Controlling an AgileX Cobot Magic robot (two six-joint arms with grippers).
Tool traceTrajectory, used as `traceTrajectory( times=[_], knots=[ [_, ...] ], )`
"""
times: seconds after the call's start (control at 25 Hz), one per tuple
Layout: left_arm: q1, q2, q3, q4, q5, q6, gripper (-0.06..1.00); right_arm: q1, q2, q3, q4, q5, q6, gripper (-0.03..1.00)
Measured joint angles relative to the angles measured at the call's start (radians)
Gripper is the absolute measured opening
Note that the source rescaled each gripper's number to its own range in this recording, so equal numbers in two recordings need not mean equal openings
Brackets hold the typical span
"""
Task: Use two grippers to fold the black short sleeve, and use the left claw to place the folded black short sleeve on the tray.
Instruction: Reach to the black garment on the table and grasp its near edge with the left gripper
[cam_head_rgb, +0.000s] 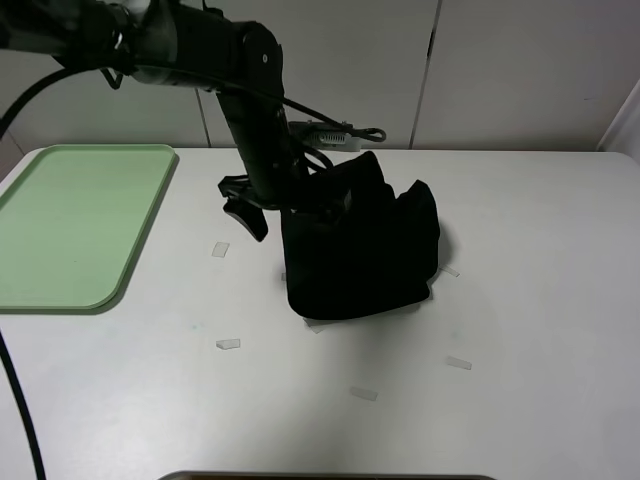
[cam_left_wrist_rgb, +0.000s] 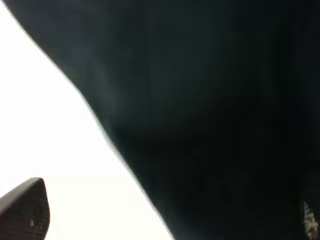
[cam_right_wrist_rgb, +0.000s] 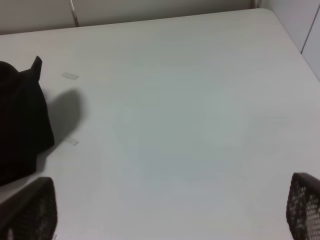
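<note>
The black short sleeve (cam_head_rgb: 355, 250) stands bunched up in a tall heap at the table's middle, its lower edge on the table. My left gripper (cam_head_rgb: 268, 208) is at the heap's upper left side. One finger (cam_head_rgb: 245, 216) shows spread away from the cloth; the other is hidden in the fabric. In the left wrist view black fabric (cam_left_wrist_rgb: 210, 115) fills most of the picture, and one fingertip (cam_left_wrist_rgb: 25, 210) stands apart from it over white table. My right gripper (cam_right_wrist_rgb: 165, 215) is open and empty, right of the shirt (cam_right_wrist_rgb: 20, 125), and out of the exterior view. The mint-green tray (cam_head_rgb: 70, 225) lies empty at the left.
Several small clear tape marks (cam_head_rgb: 228, 344) lie on the white table (cam_head_rgb: 520, 300) around the shirt. A white device with a cable (cam_head_rgb: 330, 130) sits at the back edge behind the left arm. A dark edge (cam_head_rgb: 330, 476) shows at the front.
</note>
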Motion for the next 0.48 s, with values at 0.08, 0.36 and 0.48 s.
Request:
traceTrajectory(
  times=[0.08,0.36,0.48],
  knots=[
    [-0.005,0.001,0.027,-0.009,-0.091,-0.002,1.0,0.0,0.0,0.0,0.0,0.0,0.0,1.0],
    [-0.019,0.001,0.114,-0.023,-0.277,-0.082,1.0,0.0,0.0,0.0,0.0,0.0,0.0,1.0],
    [-0.028,0.001,0.139,-0.023,-0.301,-0.107,1.0,0.0,0.0,0.0,0.0,0.0,0.0,1.0]
  ],
)
